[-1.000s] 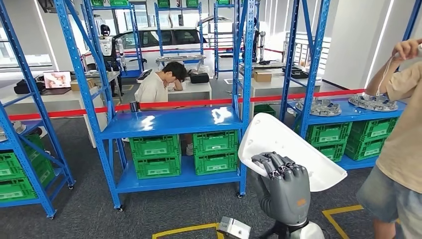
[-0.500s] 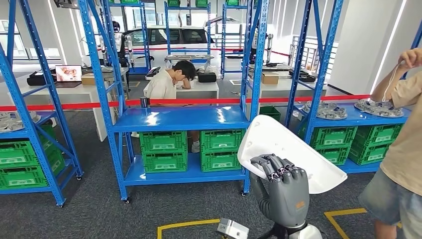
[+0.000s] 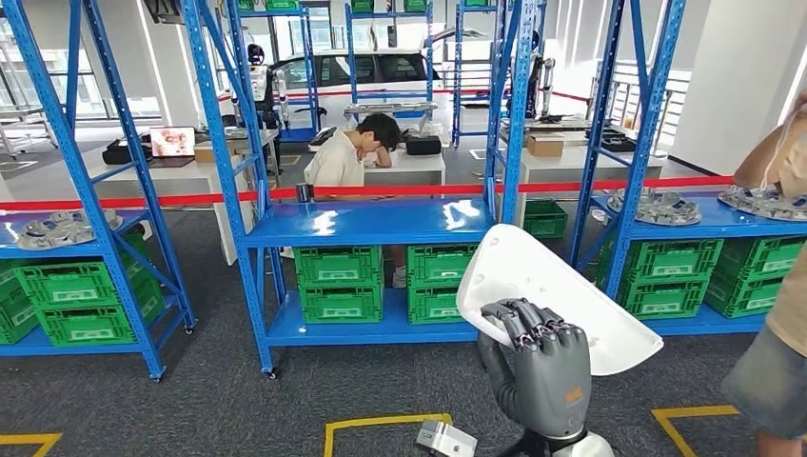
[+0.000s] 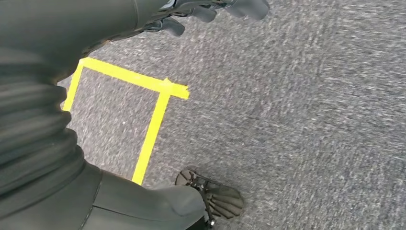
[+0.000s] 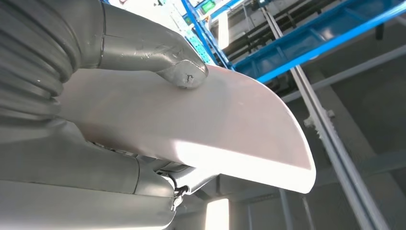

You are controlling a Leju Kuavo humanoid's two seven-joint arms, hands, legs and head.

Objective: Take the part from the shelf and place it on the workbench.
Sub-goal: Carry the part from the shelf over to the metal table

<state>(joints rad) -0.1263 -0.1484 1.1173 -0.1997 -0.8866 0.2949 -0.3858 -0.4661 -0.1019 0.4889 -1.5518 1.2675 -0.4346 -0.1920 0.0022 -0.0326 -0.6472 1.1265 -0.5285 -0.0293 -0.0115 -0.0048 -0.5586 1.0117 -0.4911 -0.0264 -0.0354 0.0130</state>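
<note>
My right hand (image 3: 543, 369) holds a large white curved part (image 3: 563, 283) up in front of me, fingers wrapped over its lower edge. In the right wrist view the thumb (image 5: 178, 68) presses on the smooth face of the part (image 5: 201, 129). A blue shelf (image 3: 371, 225) stands a few steps ahead, its middle board bare. My left hand (image 4: 201, 12) hangs over grey carpet, its fingers loose and apart with nothing in them.
Green crates (image 3: 341, 283) fill the shelf's lower levels. Round metal parts lie on the right shelf (image 3: 660, 206) and the left shelf (image 3: 57, 229). A person (image 3: 782, 314) stands close at my right; another sits at a desk (image 3: 358, 152) behind red tape (image 3: 400, 190). Yellow floor tape (image 3: 381, 423) marks the carpet.
The whole scene has slid to the right in the head view, so the camera has turned left. My right hand keeps the white part in the same hold.
</note>
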